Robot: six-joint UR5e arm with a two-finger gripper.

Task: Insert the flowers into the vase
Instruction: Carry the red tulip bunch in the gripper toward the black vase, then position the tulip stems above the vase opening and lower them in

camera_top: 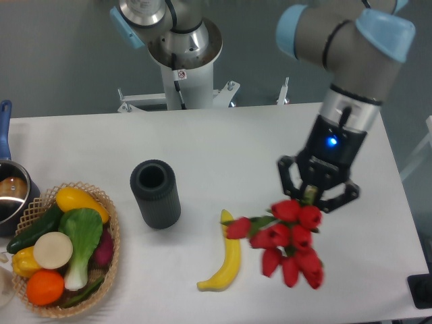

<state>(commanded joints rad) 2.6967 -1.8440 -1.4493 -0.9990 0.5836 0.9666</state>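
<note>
The flowers (287,243), a bunch of red tulips with green stems, hang in the air right of the table's middle, buds pointing toward the camera and blurred by motion. My gripper (316,196) is shut on their stems just above the buds. The vase (156,194), a dark grey ribbed cylinder, stands upright left of centre with its round mouth showing. The bunch is well to the right of the vase, with a gap between them.
A yellow banana (227,253) lies between the vase and the flowers. A wicker basket (111,260) full of vegetables and fruit sits at the front left. A steel pot with a blue handle (5,127) is at the left edge. The robot base (182,57) stands behind the table.
</note>
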